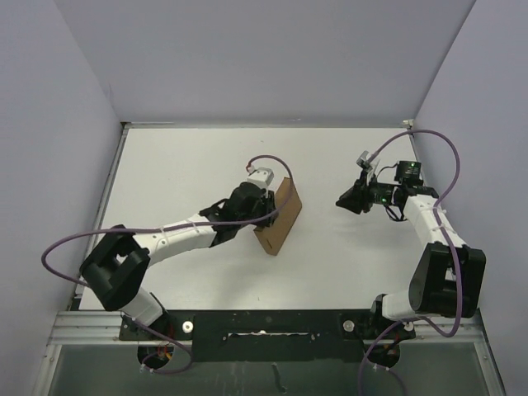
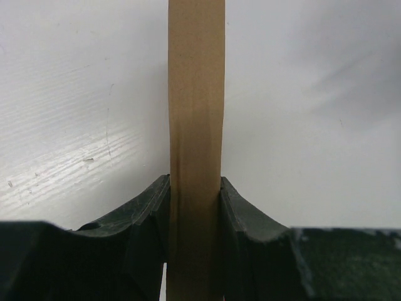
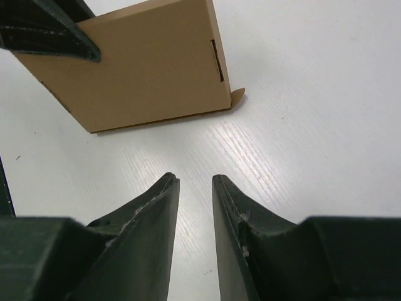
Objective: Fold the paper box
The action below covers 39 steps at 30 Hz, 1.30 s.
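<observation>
**At mid-table: box pinched on edge, second gripper standing off**

Near the middle of the white table (image 1: 190, 165) the paper box (image 1: 279, 219) stands on one long edge, closed up into a flat brown slab and turned a little askew to the table's sides; it keeps that pose, I judge, only because the left gripper (image 1: 267, 213) has hold of it, and it would likely tip without that hold; from the left wrist, the two dark fingers (image 2: 141, 207) press against opposite faces of the cardboard, the box's narrow edge running straight up between them; clamped on the box, then, with no gap to be seen.

To the right, well apart from the box, the right gripper (image 3: 195, 182) hangs over bare tabletop, aimed at the box's broad face; its fingers stand a narrow gap apart with nothing between them.

From the right wrist, that face shows a thin slot (image 3: 217, 61) near one end and a small tab (image 3: 237, 97) poking out at the lower corner, down by the table; the loose tab suggests the closing is not quite finished.

My reading of the arrangement: the left arm serves as a vice, presenting the face and its tab toward the free arm; nearly closed fingers suit a nudge or a tuck better than a wide grasp.

One hazard: a push on the upright face could swivel the box in the clamp or slide its bottom edge along the table.
</observation>
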### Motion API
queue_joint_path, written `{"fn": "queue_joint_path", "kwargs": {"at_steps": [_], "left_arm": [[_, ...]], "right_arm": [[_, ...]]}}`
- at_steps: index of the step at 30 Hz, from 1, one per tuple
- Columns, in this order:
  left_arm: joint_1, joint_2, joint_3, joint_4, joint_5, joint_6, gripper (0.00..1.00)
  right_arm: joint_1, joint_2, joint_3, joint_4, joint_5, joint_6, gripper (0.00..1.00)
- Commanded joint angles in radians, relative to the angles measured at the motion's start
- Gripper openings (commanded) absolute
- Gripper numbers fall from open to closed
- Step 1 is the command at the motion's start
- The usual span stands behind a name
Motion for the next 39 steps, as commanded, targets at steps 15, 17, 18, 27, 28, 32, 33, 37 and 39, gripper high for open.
{"fn": "queue_joint_path", "kwargs": {"at_steps": [15,17,18,27,28,32,33,37,39], "left_arm": [[0.336,0.0,-0.298,0.674,0.885,-0.084,0.19],[0.341,0.016,-0.3,0.69,0.889,-0.079,0.18],[0.343,0.023,-0.3,0.694,0.892,-0.079,0.18],[0.353,0.071,-0.315,0.742,0.895,-0.097,0.18],[0.356,0.076,-0.318,0.752,0.897,-0.102,0.18],[0.365,0.097,-0.322,0.79,0.915,-0.122,0.18],[0.365,0.101,-0.322,0.794,0.917,-0.125,0.18],[0.367,0.122,-0.327,0.821,0.933,-0.138,0.18],[0.369,0.129,-0.332,0.837,0.937,-0.144,0.18]], "right_arm": [[0.111,0.17,-0.057,0.241,0.094,0.373,0.52],[0.133,0.202,-0.055,0.266,0.119,0.443,0.51],[0.149,0.215,-0.049,0.264,0.134,0.464,0.51],[0.186,0.217,-0.045,0.276,0.248,0.528,0.43],[0.184,0.218,-0.046,0.277,0.254,0.528,0.41],[0.185,0.243,-0.036,0.268,0.259,0.525,0.35],[0.184,0.247,-0.032,0.268,0.26,0.526,0.35],[0.184,0.26,-0.03,0.275,0.257,0.528,0.32],[0.184,0.27,-0.027,0.274,0.256,0.528,0.29]]}}
